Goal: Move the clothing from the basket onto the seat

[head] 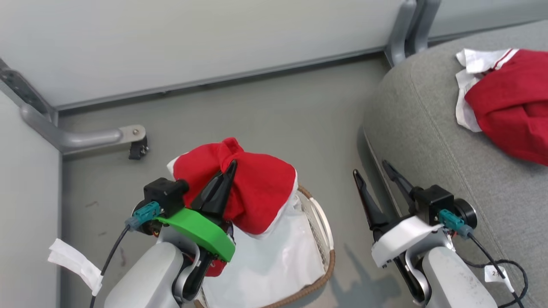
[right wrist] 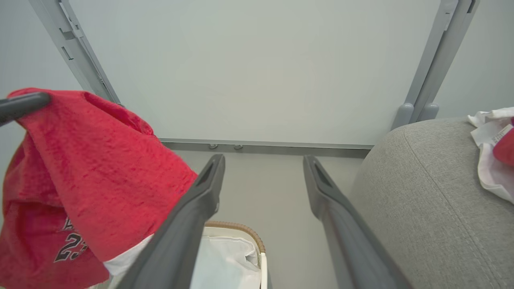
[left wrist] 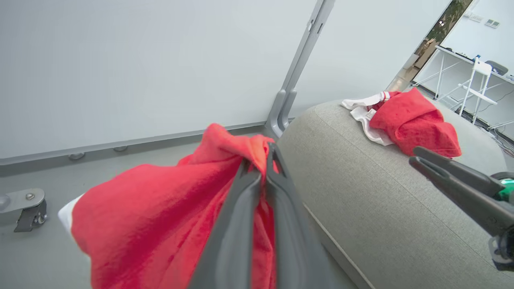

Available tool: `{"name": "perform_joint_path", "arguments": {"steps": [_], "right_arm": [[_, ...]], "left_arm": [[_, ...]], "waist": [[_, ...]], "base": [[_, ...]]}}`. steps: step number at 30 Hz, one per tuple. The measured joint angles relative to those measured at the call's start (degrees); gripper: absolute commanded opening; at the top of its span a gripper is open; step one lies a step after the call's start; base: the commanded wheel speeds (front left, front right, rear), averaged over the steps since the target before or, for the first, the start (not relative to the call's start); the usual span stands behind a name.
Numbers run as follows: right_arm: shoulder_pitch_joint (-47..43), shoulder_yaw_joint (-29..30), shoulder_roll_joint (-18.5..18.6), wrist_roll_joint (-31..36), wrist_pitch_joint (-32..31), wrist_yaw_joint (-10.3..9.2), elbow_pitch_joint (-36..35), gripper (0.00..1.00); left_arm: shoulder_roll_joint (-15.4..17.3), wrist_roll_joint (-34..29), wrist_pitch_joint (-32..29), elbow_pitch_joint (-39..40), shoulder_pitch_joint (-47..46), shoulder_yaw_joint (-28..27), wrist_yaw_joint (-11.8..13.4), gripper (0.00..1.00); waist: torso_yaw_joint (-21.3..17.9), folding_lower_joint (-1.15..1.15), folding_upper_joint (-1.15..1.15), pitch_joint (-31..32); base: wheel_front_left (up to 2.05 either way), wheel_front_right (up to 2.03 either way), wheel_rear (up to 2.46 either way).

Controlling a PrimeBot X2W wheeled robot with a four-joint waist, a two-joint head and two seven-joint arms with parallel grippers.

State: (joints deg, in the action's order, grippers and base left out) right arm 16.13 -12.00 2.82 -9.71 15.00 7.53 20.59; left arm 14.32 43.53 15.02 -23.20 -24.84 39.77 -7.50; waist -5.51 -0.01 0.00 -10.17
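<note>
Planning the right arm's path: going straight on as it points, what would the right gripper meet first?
Likely the foot of the white wall, though depth is unclear; the right gripper, open, aims between the sofa and the held red shirt.

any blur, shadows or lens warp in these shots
Head view: even light, a faint soft shadow on the floor right of the basket. Left wrist view: the left gripper looks soft near the lens. Right wrist view: wall posts splay outward, wide-angle warp.

Light is bright, even and soft. Faint shadows fall on the floor beside the basket. Wrist views bend at the edges
</note>
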Motion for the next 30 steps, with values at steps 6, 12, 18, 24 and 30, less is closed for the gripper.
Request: {"name": "perform_joint_path", "arguments": {"steps": [6,12,18,24,30], "right_arm": [[-2.66,-0.46,-0.01,-0.70,0.00,0.00,0.83,1.00],[-4.72,-1.46,-0.01,-1.29,0.00,0.00,1.25,1.00],[-6.22,-4.09,-0.01,-1.71,0.00,0.00,1.35,1.00],[-6.08,-10.43,0.01,-1.65,0.00,0.00,0.30,1.00],[-3.32,-17.35,-0.01,-2.16,-0.01,0.00,0.00,1.00]], "left_arm": [[-1.49,-3.13,0.00,3.52,1.38,-3.82,0.00,0.00],[-2.81,-5.35,0.01,6.71,1.74,-7.38,0.00,0.00],[-3.58,-6.71,0.00,8.45,2.13,-8.80,0.00,0.00],[-4.15,-7.05,0.01,8.83,2.57,-8.17,0.00,0.00],[-4.43,-7.02,0.01,8.88,2.57,-7.36,0.00,0.00]], "waist": [[1.23,0.00,0.00,4.90],[1.99,0.00,0.00,8.39],[2.70,0.00,0.00,9.97],[3.29,0.00,0.00,10.18],[3.73,0.00,0.00,9.78]], "base": [[0.00,0.00,0.00],[0.00,0.00,0.00],[0.00,0.00,0.00],[0.00,0.00,0.00],[0.00,0.00,0.00]]}}
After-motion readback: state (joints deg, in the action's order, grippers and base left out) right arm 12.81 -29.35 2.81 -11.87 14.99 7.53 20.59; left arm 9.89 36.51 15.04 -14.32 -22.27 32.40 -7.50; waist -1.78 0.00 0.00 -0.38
